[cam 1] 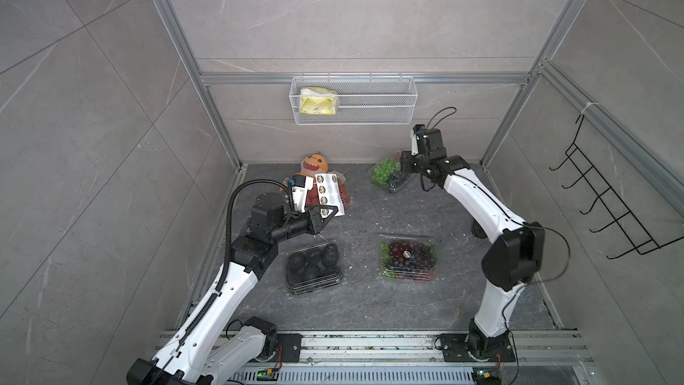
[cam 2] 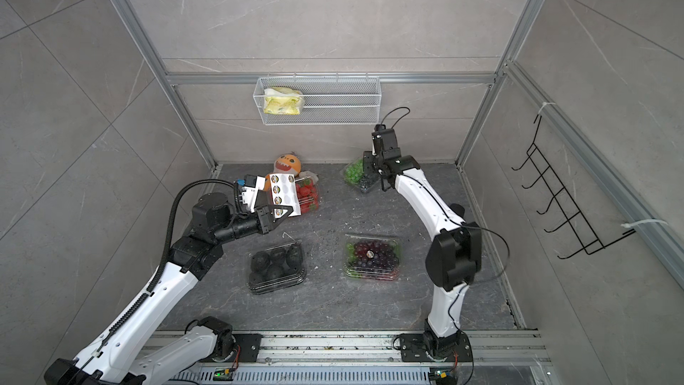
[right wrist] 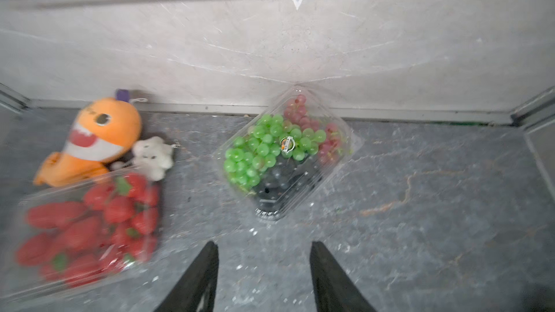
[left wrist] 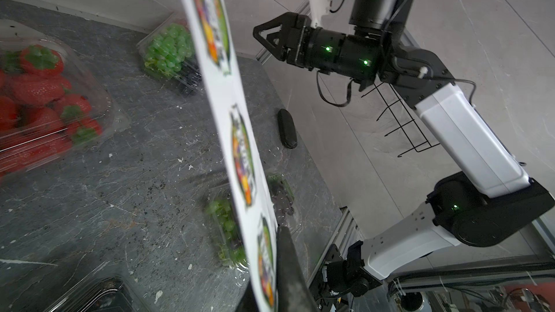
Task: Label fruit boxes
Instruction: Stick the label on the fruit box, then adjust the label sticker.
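The left gripper (cam 1: 327, 215) pinches the lower edge of the sticker sheet (cam 1: 328, 191), which stands above it in front of the strawberry box (cam 2: 309, 194). The right gripper (right wrist: 263, 244) has its jaws spread and empty. The green grape box (right wrist: 285, 151), bearing a sticker, lies just beyond its tips. The purple grape box (cam 1: 407, 259) lies much nearer the robot.

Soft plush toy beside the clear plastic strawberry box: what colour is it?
The plush toy is orange with a white-toothed mouth; clearest in the right wrist view.
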Available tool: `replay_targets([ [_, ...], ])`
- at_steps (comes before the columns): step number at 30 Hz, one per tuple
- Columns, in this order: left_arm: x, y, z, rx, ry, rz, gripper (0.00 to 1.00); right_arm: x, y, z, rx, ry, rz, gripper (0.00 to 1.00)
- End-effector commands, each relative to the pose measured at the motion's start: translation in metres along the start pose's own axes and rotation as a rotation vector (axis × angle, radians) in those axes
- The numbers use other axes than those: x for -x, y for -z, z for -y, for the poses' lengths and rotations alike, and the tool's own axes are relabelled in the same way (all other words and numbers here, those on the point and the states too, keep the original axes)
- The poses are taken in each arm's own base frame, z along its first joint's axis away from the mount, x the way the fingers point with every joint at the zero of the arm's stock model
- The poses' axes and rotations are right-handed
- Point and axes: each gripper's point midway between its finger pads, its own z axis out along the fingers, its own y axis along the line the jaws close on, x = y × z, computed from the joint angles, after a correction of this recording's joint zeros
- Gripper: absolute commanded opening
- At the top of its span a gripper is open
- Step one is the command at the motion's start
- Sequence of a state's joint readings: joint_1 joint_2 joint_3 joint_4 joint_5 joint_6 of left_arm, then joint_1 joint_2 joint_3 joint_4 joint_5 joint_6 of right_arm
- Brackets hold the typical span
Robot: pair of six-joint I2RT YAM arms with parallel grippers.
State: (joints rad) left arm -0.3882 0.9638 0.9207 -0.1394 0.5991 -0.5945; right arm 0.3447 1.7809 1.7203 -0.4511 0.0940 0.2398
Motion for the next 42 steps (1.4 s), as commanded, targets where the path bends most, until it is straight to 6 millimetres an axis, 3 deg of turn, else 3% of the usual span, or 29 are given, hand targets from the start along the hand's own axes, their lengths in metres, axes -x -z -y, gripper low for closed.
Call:
replay_targets([
  [1,0.014,0.01,0.029,-0.121,-0.052,0.061,0.0,0.004,0.039,-0.036,0.221,-0.138,0.076,0.54],
  [7,0.017,0.011,0.041,-0.213,-0.032,0.096,0.0,-0.022,0.099,-0.098,0.562,-0.181,0.052,0.58],
  [12,0.021,0.013,0.049,-0.263,-0.024,0.119,0.0,-0.027,0.149,-0.157,0.904,-0.246,0.024,0.62],
  [18,0.027,0.014,0.055,-0.293,-0.009,0.138,0.0,-0.029,0.184,-0.213,1.167,-0.28,-0.012,0.62],
  [22,0.028,0.015,0.056,-0.298,-0.007,0.144,0.0,-0.026,0.193,-0.23,1.276,-0.323,-0.03,0.62],
  [32,0.033,0.011,0.06,-0.329,-0.007,0.144,0.0,-0.035,0.188,-0.258,1.386,-0.364,-0.121,0.55],
  [36,0.032,0.008,0.056,-0.319,0.0,0.135,0.0,-0.033,0.199,-0.264,1.418,-0.349,-0.116,0.44],
  [42,0.032,0.007,0.054,-0.312,0.002,0.131,0.0,-0.032,0.201,-0.267,1.415,-0.325,-0.123,0.06],
])
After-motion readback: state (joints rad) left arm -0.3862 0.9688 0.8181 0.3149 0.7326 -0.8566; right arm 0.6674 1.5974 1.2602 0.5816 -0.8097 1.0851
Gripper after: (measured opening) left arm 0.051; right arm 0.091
